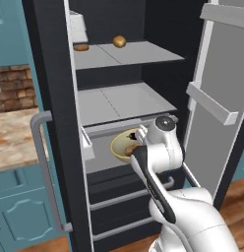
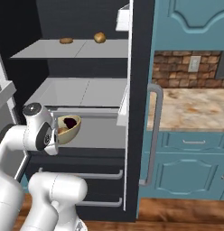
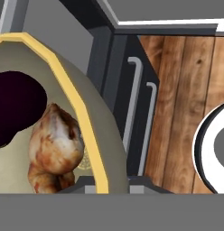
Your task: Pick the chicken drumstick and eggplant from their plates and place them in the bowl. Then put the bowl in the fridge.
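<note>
— What's the room like?
— Black fridge (image 1: 129,98) open, smooth pale grey shelves; teal cabinets (image 2: 190,176), marbled counter (image 2: 195,106), wood plank floor (image 3: 186,113).
— The bowl (image 2: 71,129)?
— Tan, yellow-rimmed, pinched in the closed gripper (image 3: 107,185) before a shelf, holding lumpy chicken drumstick (image 3: 55,153) and glossy eggplant (image 3: 16,106).

bun (image 1: 119,41): high above the pincer
flat roll (image 1: 81,47): above it, beside the bun
stone counter (image 2: 195,106): off to its right
wood floor (image 3: 186,113): below

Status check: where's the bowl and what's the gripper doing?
Gripper shut on bowl rim. Bowl at open fridge, drumstick and eggplant inside. Nothing blocking.
</note>
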